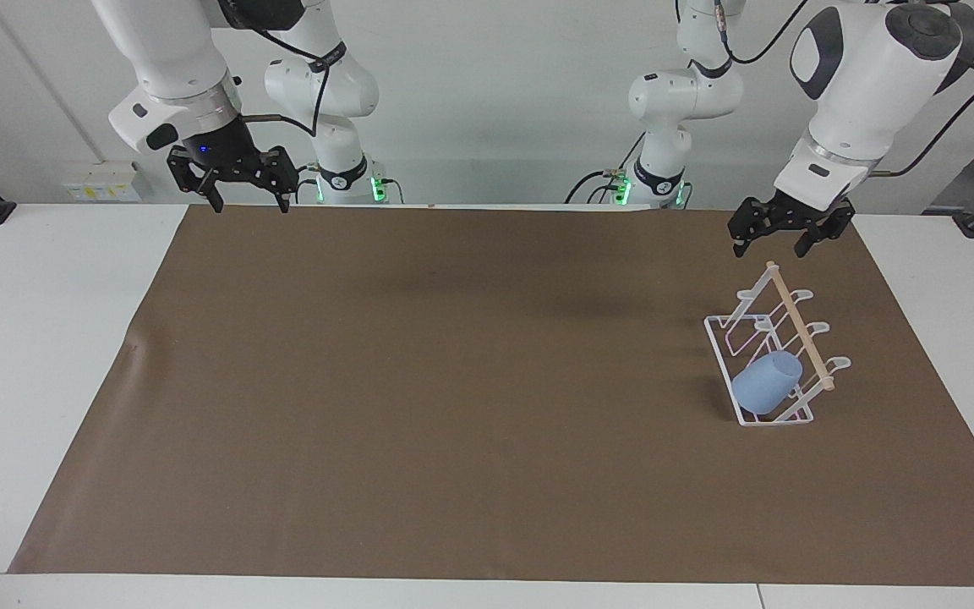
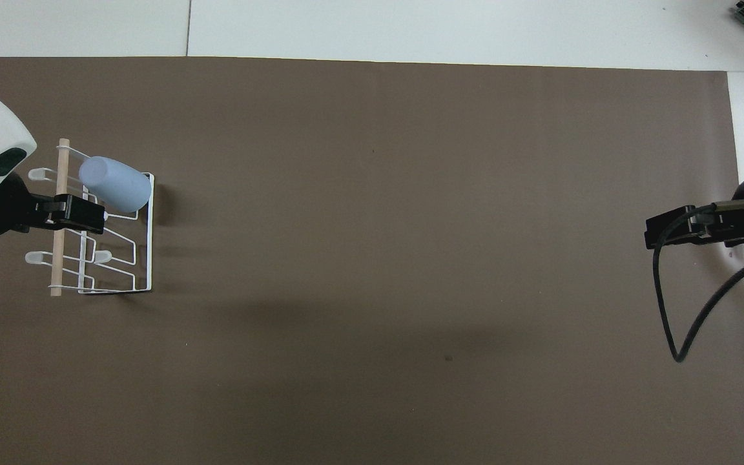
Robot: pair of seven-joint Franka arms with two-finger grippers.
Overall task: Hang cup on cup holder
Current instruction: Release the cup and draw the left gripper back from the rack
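The light-blue cup [image 1: 766,382] hangs tilted on a prong of the white wire cup holder [image 1: 801,335], at the rack's end farther from the robots, toward the left arm's end of the table. It also shows in the overhead view [image 2: 115,184], on the cup holder [image 2: 57,258]. My left gripper [image 1: 768,249] is open and empty, raised in the air over the rack's end nearer to the robots, clear of it; it also shows in the overhead view [image 2: 79,215]. My right gripper [image 1: 250,205] is open and empty and waits over the mat's edge by its base [image 2: 669,232].
A brown mat [image 1: 453,381] covers most of the white table [image 1: 39,338]. A black cable [image 2: 669,323] loops down from the right arm's wrist over the mat.
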